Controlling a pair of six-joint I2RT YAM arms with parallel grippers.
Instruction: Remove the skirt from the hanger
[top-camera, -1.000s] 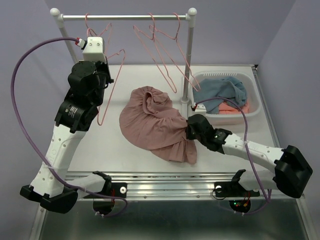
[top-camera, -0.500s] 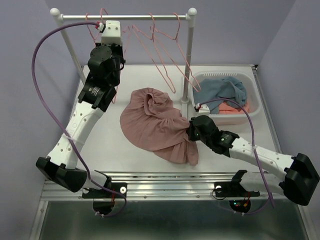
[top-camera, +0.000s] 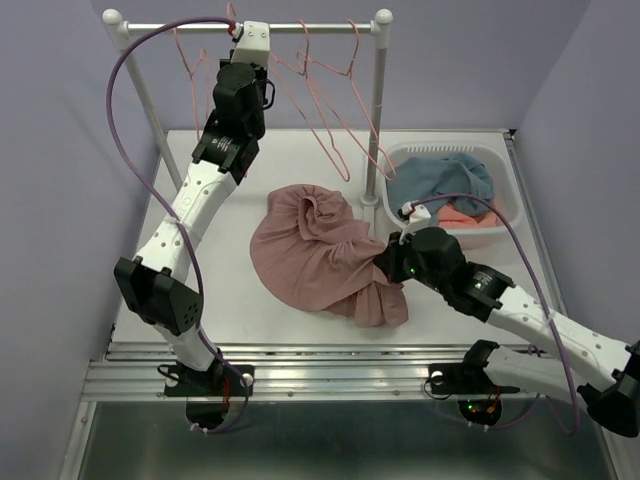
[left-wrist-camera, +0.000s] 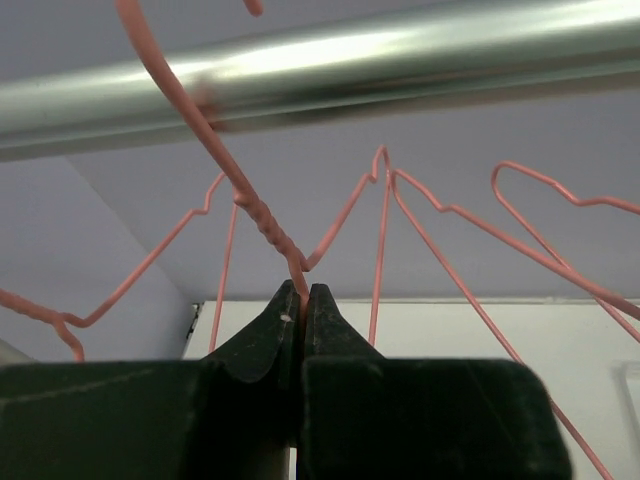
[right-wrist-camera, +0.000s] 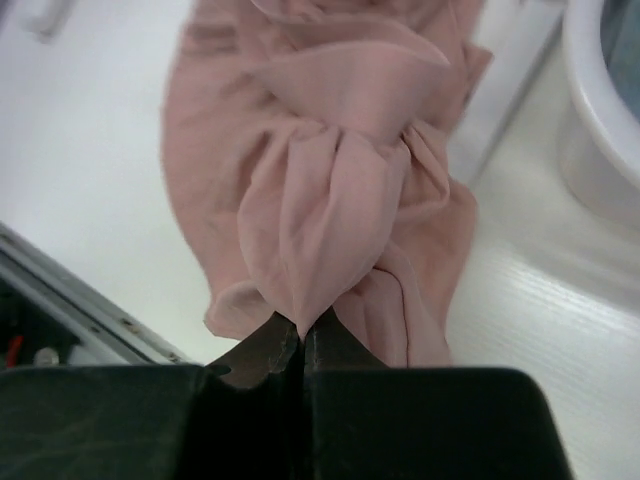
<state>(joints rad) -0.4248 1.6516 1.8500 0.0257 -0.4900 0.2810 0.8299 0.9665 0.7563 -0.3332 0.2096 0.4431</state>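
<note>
Finds the skirt (top-camera: 315, 255) heaped mid-table, free of any wire. Pinches a fold at its near-right end in the right gripper (right-wrist-camera: 301, 330), jaws clenched, probably to steady or drag the cloth. Clamps the left gripper (left-wrist-camera: 302, 292) shut on the hanger (left-wrist-camera: 262, 225) at its twisted neck, under the rail (top-camera: 300, 28) along the far edge, likely parking it bare. Risks snagging the spare hangers (left-wrist-camera: 380, 240) alongside. Notes the basket (top-camera: 450, 150) by the far right corner, right of the rack post (top-camera: 375, 110)
</note>
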